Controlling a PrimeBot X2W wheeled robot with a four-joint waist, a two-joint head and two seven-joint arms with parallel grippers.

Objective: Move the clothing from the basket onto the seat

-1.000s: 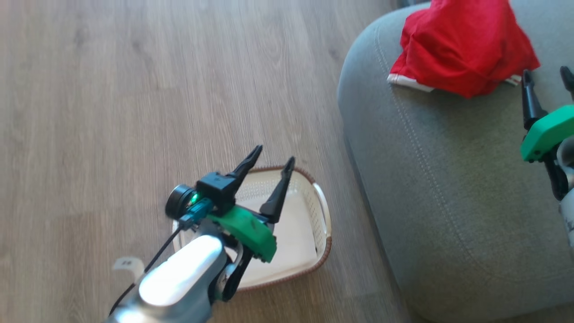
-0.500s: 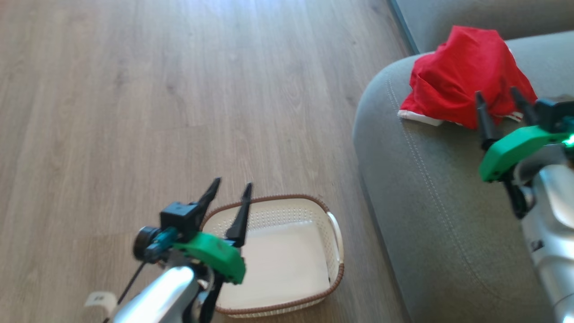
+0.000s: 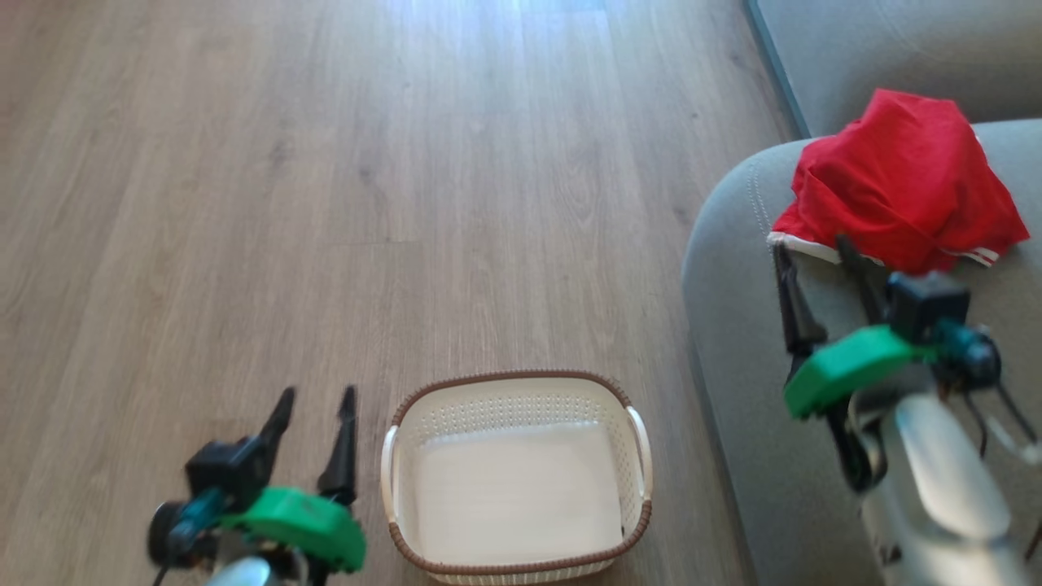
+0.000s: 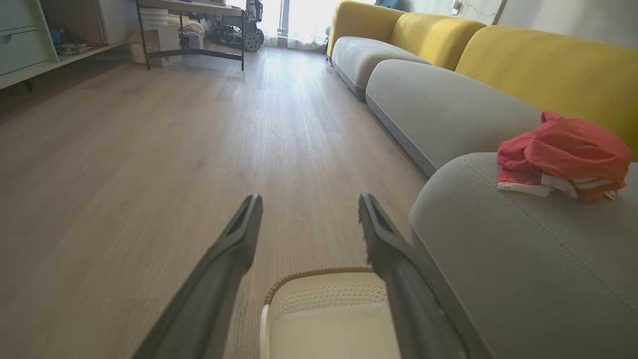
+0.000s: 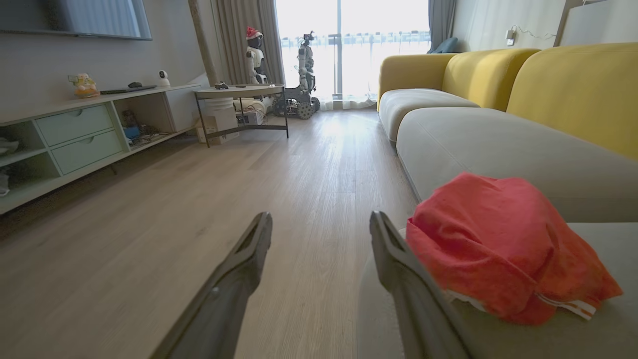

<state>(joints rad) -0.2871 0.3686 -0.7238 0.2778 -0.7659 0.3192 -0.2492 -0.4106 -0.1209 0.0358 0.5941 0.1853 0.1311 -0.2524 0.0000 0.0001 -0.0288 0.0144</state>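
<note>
Clothing: the red heap (image 3: 899, 199) with white trim lies free on the seat, by its rounded corner. I can't split it into separate pieces from here.
Basket: on the floor just beside the seat, and the basket (image 3: 517, 389) shows a bare pale bottom.
Seat: the grey-green cushion (image 3: 733, 325) carries the whole heap.
Right gripper: fingers apart, nothing between them. My right gripper (image 3: 812, 246) hovers at the heap's near-left edge.
Left gripper: fingers apart too, and empty. My left gripper (image 3: 317, 395) hangs over the floor (image 3: 326, 203), just left of the basket.
Just changed: my head has swung, so the whole picture slid. The real moves are that my left gripper has come off the basket it hung across a second ago, and my right one has shifted from the heap's right edge to its left.
Meaning: basket still empty, load not yet delivered. I judge the task unfinished and my right arm closing in on the heap.
</note>
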